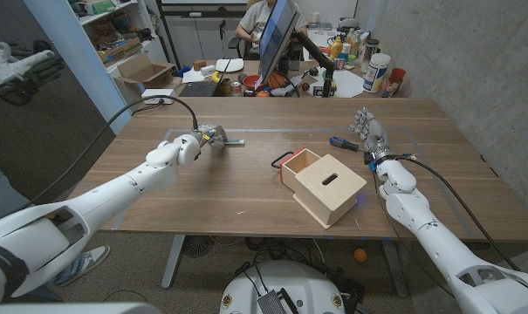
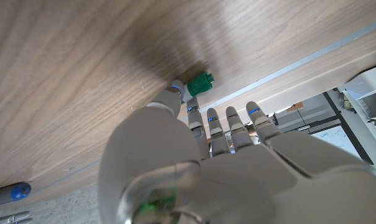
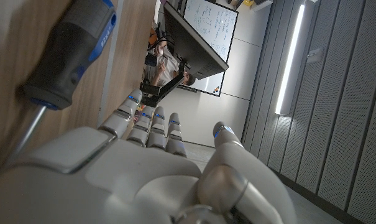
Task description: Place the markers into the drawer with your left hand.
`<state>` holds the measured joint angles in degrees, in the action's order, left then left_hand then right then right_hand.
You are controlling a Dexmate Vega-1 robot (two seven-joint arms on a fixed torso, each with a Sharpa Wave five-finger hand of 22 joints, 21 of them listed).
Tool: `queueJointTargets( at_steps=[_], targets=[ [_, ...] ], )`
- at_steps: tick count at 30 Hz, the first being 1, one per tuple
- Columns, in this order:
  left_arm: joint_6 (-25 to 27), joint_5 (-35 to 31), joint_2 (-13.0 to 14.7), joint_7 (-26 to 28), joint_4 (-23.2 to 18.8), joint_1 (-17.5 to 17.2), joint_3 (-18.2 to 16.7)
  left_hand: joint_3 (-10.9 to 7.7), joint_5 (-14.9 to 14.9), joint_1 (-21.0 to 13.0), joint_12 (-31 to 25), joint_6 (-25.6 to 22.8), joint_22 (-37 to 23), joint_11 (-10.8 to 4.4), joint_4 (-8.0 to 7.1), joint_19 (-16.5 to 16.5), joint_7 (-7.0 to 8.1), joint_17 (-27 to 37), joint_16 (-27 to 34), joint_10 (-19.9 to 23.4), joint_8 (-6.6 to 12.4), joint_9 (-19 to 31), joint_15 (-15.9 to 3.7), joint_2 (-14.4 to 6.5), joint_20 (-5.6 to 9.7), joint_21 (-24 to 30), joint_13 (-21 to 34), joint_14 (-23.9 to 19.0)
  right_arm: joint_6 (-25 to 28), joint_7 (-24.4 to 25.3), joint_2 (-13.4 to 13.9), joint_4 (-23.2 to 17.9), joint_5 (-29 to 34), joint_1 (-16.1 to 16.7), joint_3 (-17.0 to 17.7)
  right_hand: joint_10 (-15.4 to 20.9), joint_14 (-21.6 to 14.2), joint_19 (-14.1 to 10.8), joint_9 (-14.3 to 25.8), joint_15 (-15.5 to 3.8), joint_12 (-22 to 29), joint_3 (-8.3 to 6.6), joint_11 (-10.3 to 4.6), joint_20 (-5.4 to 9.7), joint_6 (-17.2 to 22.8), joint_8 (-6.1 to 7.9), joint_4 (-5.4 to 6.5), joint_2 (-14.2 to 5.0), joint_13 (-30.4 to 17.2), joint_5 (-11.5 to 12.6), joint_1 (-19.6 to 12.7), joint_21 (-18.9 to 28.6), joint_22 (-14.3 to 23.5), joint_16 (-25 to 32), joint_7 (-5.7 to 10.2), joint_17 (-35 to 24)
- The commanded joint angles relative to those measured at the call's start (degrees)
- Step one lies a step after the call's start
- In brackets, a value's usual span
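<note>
— Where was my left hand when you looked?

— Out over the table, well to the left of the wooden box. From the wrist camera I could see the fingers reaching forward, with the marker just past the fingertips, its green cap lying on the wood.

— Was I holding it?

— I couldn't tell. One fingertip looked to be touching the marker, but no clear grip showed. In the head view the marker stuck out beyond the hand.

— And the drawer?

— The drawer was pulled partly out of the box, pink at the edge, well apart from my left hand.

— The right hand?

— My right hand stood upright beyond the box, fingers apart, holding nothing. A screwdriver with a blue and black handle lay just beside it.
</note>
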<state>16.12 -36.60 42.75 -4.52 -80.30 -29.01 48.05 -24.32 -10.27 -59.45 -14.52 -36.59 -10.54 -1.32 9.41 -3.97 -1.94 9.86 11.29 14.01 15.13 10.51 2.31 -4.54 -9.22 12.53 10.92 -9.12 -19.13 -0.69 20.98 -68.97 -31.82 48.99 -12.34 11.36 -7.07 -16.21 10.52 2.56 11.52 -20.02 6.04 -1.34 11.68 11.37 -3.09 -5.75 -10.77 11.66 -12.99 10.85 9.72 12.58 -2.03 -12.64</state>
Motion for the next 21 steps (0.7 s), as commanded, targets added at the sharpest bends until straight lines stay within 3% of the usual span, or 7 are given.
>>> queueJointTargets(
  at_steps=[1, 3, 5, 8, 21],
  targets=[
    [1.75, -0.74, -1.96, 3.25, 1.64, -0.24, 0.99, -0.01, -0.04, -2.11, 0.07, -15.77, -0.31, -0.83, 0.3, -0.67, -1.58, 0.13, -0.05, 1.81, 1.12, 0.65, -0.68, -1.01, -0.57, 0.39, 0.13, -0.98, -0.55, -1.15, -0.73, 1.89, -0.35, -0.81, 0.01, 0.4, -0.53, -0.19, 0.13, -0.03, -0.1, -0.03, -0.25, -0.2, 0.11, -0.18, -0.13, 0.1, -0.23, 0.33, 0.5, 0.16, 0.1, 0.04, 0.23, -0.16],
    [1.7, -0.54, -2.25, 4.04, 1.96, -0.3, 1.0, -0.28, -0.14, -3.05, 0.04, -18.3, -0.33, -0.84, 0.37, -0.96, -1.03, 0.12, 0.04, 2.52, 1.73, 0.77, -0.85, -1.8, -0.66, 0.46, 0.13, -1.64, -0.72, -1.27, -0.76, 2.09, -0.33, -0.88, 0.07, 0.39, -0.51, -0.2, 0.13, -0.06, -0.11, -0.03, -0.29, -0.19, 0.12, -0.19, -0.14, 0.1, -0.23, 0.34, 0.5, 0.17, 0.1, 0.02, 0.29, -0.16],
    [1.91, -0.2, -2.45, 4.48, 2.03, -0.4, 0.89, -0.27, -0.1, -3.85, -0.01, -20.67, -0.35, -1.6, 0.32, -1.28, -1.17, 0.08, -0.09, 3.58, 2.13, 0.92, -1.12, -2.34, -0.51, 0.52, 0.12, -1.96, -0.98, -1.44, -0.86, 2.35, -0.43, -0.97, 0.19, 0.42, -0.54, -0.18, 0.13, -0.02, -0.1, -0.02, -0.21, -0.2, 0.11, -0.19, -0.15, 0.12, -0.23, 0.34, 0.53, 0.16, 0.1, 0.03, 0.29, -0.16],
    [2.23, 0.02, -2.58, 4.88, 2.09, -0.4, 0.92, -0.19, -0.05, -4.05, 0.04, -21.75, -0.36, -1.59, 0.23, -1.42, -1.33, 0.08, -0.01, 3.87, 2.35, 0.98, -1.25, -2.52, -0.64, 0.55, 0.13, -2.38, -1.34, -1.6, -1.02, 2.68, -0.5, -1.14, 0.33, 0.38, -0.58, -0.18, 0.13, -0.05, -0.12, -0.01, -0.23, -0.23, 0.11, -0.2, -0.13, 0.12, -0.23, 0.34, 0.59, 0.17, 0.1, 0.04, 0.31, -0.18],
    [2.44, 0.34, -2.28, 4.78, 2.59, -0.37, 1.69, 0.32, 0.37, -4.47, 0.17, -24.46, -0.38, -1.82, -0.02, -1.36, -3.93, 0.07, -0.31, 5.19, 3.1, 1.8, -1.38, -2.9, -0.84, 0.42, 0.15, -2.39, -1.44, -2.24, -1.85, 4.31, -0.48, -2.08, 0.1, 0.57, -0.78, -0.15, 0.13, 0.0, -0.06, 0.01, -0.3, -0.3, 0.15, -0.2, -0.17, 0.18, -0.24, 0.35, 0.74, 0.16, 0.1, 0.08, 0.33, -0.2]
  ],
)
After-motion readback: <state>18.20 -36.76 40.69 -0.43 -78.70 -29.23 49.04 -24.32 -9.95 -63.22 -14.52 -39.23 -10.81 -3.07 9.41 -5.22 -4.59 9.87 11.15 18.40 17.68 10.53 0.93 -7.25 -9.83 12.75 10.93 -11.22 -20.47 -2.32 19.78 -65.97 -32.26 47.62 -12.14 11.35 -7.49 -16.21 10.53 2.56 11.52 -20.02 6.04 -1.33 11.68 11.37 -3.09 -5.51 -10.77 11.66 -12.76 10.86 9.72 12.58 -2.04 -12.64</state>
